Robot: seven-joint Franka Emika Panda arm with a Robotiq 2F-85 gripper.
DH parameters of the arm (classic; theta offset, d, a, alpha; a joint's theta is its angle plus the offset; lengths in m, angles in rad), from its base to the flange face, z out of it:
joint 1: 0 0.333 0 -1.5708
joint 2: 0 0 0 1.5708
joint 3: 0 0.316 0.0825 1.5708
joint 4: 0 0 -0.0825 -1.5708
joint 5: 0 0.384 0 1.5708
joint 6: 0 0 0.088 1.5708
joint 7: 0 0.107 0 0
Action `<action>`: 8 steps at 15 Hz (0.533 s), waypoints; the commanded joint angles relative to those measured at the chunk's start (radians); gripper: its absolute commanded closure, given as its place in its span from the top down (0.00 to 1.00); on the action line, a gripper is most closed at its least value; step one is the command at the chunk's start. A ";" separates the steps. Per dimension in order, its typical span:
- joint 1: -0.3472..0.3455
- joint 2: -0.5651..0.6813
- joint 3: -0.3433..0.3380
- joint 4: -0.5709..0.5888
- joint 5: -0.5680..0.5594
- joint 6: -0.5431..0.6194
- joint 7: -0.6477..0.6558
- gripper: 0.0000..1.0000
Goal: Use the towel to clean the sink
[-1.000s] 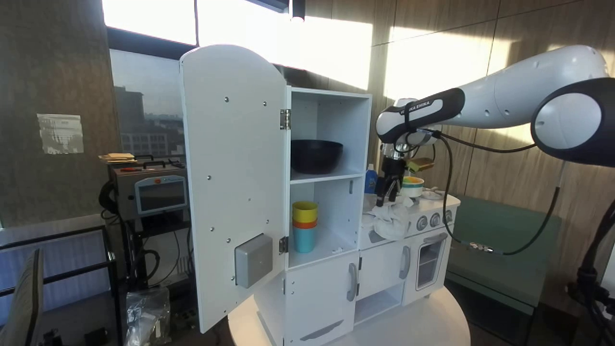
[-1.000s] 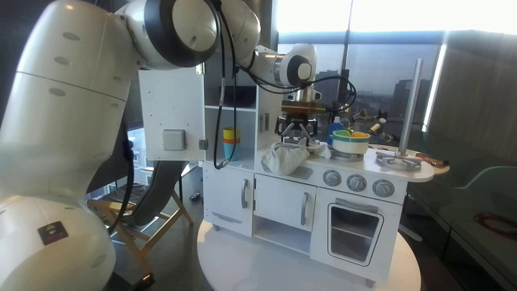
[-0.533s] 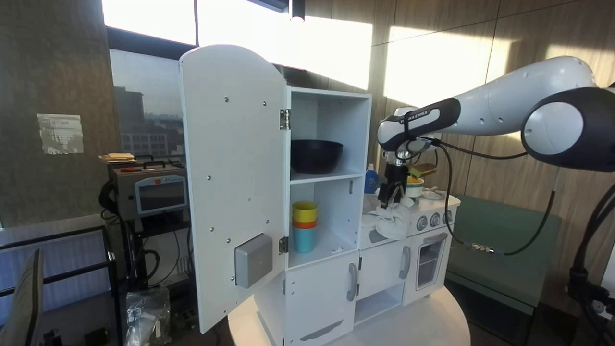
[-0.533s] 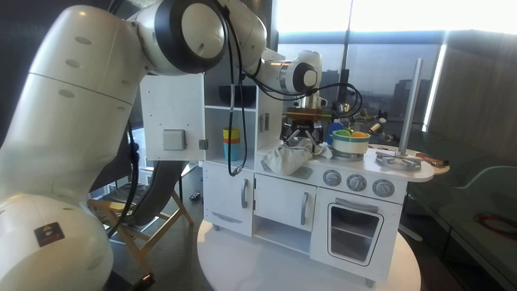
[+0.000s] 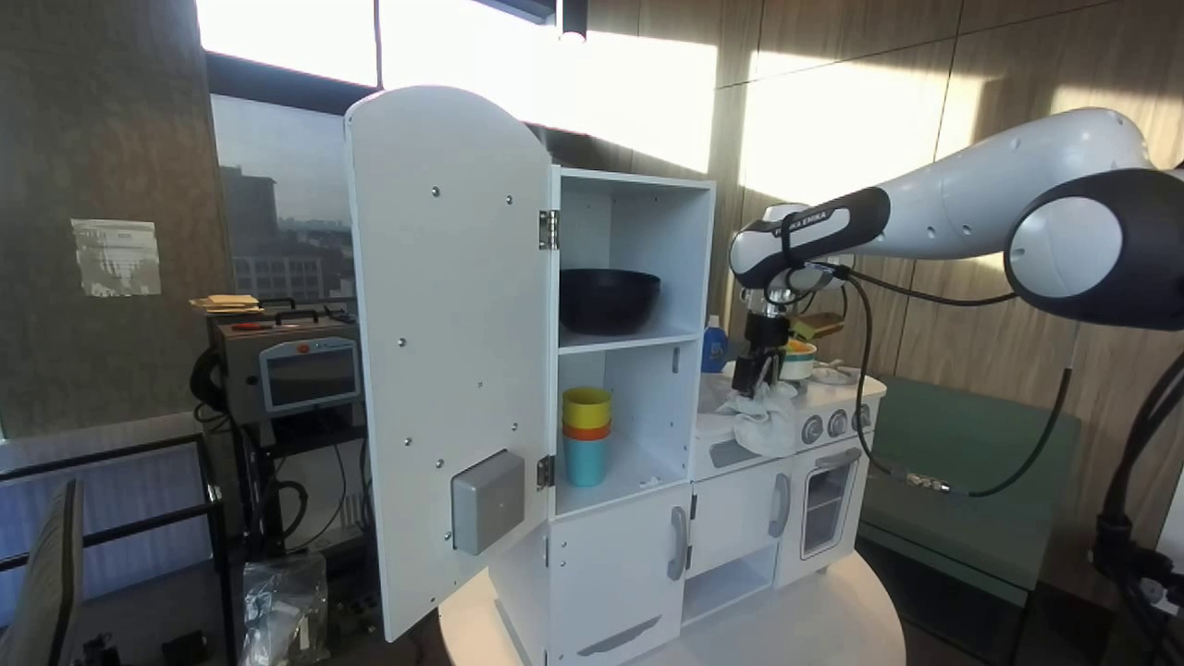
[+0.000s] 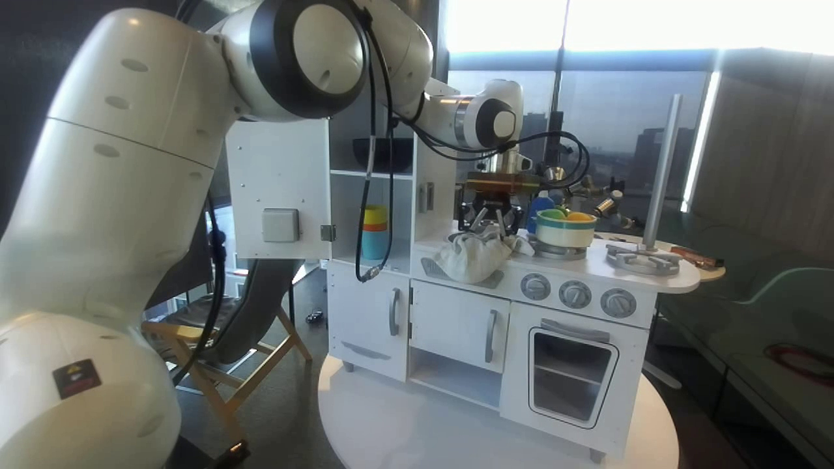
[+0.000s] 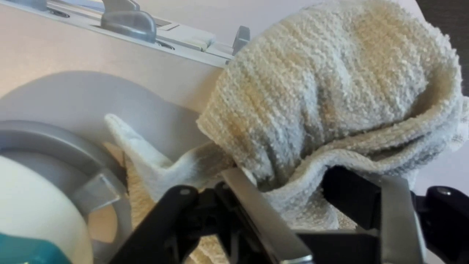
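A whitish, crumpled towel [image 5: 766,424] lies bunched over the sink [image 6: 431,267] of the toy kitchen and droops over the counter's front edge. Most of the sink is covered by it; only grey parts show at either side of the cloth. My gripper [image 6: 488,231] points down into the towel's back part. In the wrist view the gripper [image 7: 289,187] has a fold of the towel [image 7: 322,84] squeezed up between its fingers, which stand apart by the bunched cloth. The lower fingertips are partly hidden by the cloth in both exterior views.
Close beside the gripper, a white pot with a teal rim [image 6: 565,233] stands on a burner. A blue bottle [image 5: 714,347] is behind. The tall cabinet, with stacked cups [image 5: 585,437] and a black bowl [image 5: 610,301], rises beside the sink. A metal pole [image 6: 663,169] stands farther along.
My gripper has come down into the towel and its fingers have drawn together. The towel has bunched up and shifted slightly toward the pot, uncovering more of the sink's grey front.
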 commanded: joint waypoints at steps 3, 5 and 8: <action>-0.007 0.033 0.030 0.081 -0.015 0.014 -0.042 0.09; -0.001 0.044 0.043 0.116 -0.012 0.027 -0.051 0.08; 0.001 0.075 0.058 0.163 -0.008 0.035 -0.054 0.11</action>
